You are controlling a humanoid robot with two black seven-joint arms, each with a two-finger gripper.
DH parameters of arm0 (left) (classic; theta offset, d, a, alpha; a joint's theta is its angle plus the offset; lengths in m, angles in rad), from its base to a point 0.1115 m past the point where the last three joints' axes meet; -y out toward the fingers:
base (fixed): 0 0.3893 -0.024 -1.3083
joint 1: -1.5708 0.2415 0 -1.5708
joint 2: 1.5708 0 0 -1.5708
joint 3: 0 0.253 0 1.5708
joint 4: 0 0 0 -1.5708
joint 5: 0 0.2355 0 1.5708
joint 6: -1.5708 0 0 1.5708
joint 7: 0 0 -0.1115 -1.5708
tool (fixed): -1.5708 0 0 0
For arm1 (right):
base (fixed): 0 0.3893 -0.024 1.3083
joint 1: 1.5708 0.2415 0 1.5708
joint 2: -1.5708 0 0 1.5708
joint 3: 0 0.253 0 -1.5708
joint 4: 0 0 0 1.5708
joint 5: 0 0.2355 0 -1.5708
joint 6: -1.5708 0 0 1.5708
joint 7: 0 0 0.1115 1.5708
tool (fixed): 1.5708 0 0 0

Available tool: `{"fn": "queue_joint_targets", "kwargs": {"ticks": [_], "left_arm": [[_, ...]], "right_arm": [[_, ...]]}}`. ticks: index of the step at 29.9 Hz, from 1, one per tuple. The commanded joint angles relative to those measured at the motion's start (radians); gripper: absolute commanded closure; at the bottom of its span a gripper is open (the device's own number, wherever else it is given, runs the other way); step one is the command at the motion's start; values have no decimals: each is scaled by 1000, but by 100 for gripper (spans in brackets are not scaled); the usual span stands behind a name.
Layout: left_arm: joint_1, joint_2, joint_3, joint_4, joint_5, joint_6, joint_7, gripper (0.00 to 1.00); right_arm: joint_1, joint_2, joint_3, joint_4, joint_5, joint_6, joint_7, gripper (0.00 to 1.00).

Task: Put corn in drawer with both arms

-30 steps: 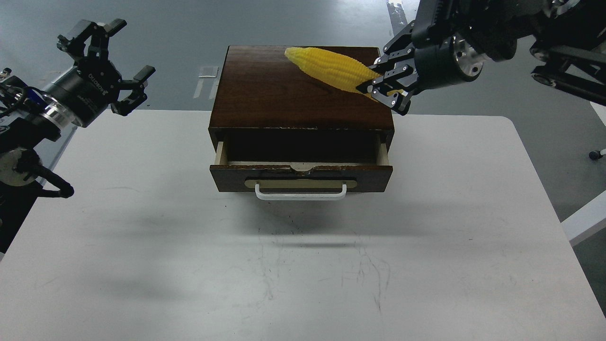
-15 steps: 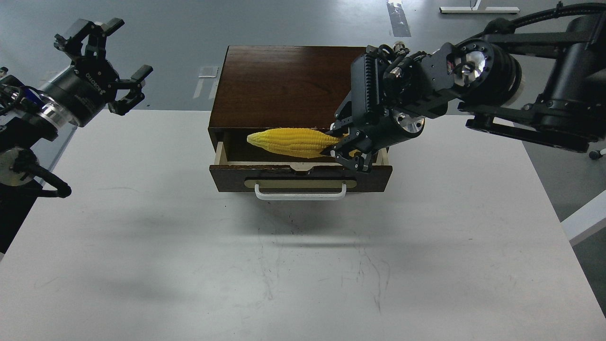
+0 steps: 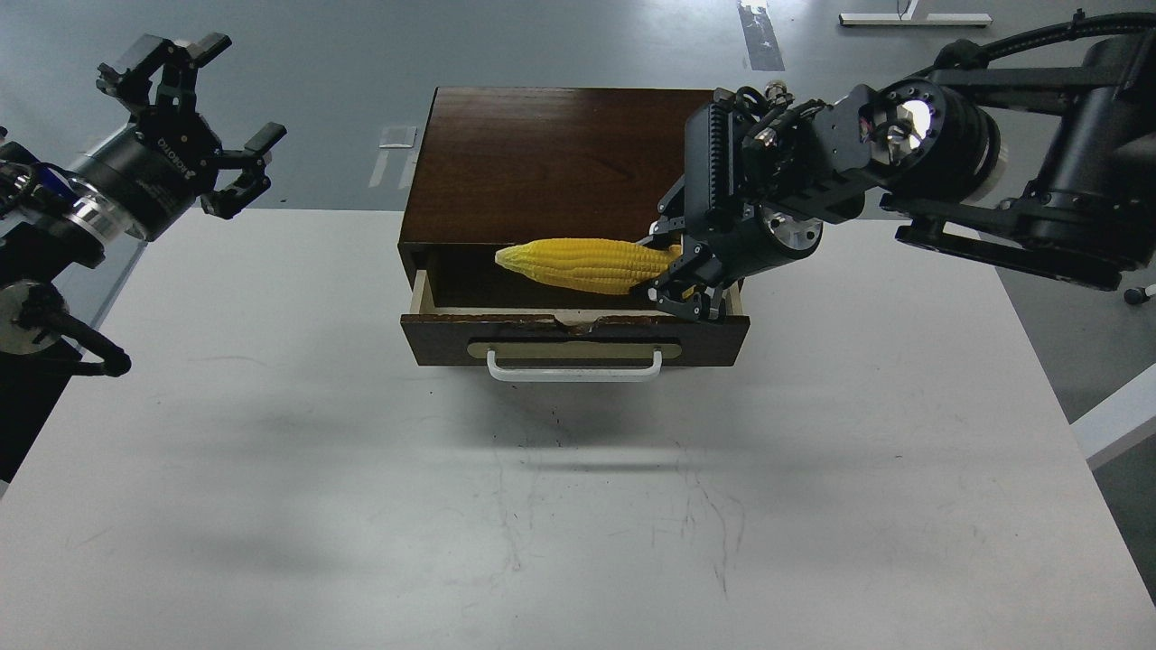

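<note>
While the right gripper (image 3: 679, 282) pinches the thick end of the corn (image 3: 587, 264), the bright yellow cob lies nearly level over the open drawer (image 3: 574, 327), its tapered tip pointing toward the robot's left. Seen from the head view, the cob appears to hover just above the drawer's dark cavity rather than rest inside it. To do this step well, the cob should probably sink a little lower and stay parallel to the drawer front, so both ends clear the cream side walls before the fingers let go. The left gripper (image 3: 185, 126) hangs well apart at the far left, fingers spread and empty, likely placed to push the white bar handle (image 3: 574, 366) afterward. The dark brown wooden box (image 3: 551, 162) sits at the back edge of a pale grey, scuffed table (image 3: 578, 506); beyond it lies grey concrete floor (image 3: 343, 54).
</note>
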Motion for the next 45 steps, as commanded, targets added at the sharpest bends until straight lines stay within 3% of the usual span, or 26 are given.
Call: {"fn": "queue_joint_targets", "kwargs": {"ticks": [1, 11, 16, 20, 21, 27, 31, 38, 45], "left_arm": [[0, 0, 0, 0, 0, 0, 0, 2], [0, 8, 0, 0, 0, 0, 0, 2], [0, 8, 0, 0, 0, 0, 0, 2], [0, 8, 0, 0, 0, 0, 0, 2], [0, 8, 0, 0, 0, 0, 1, 2], [0, 6, 0, 0, 0, 0, 0, 2], [0, 0, 0, 0, 0, 0, 0, 2], [3, -8, -2, -1, 0, 0, -3, 2], [12, -14, -2, -1, 0, 0, -3, 2]], "right_arm": [[2, 0, 1, 1, 0, 0, 0, 49], [8, 0, 5, 3, 5, -5, 0, 30], [12, -11, 27, 4, 22, -8, 0, 13], [19, -35, 127, -2, 92, -2, 0, 11], [22, -61, 163, -8, 141, 5, 0, 7], [58, -166, 217, -95, 408, 38, 0, 6], [40, -221, 222, -230, 673, 38, 0, 5], [-104, -258, 222, -376, 1438, 38, 0, 4], [-294, -287, 272, -390, 1812, 26, 0, 4]]}}
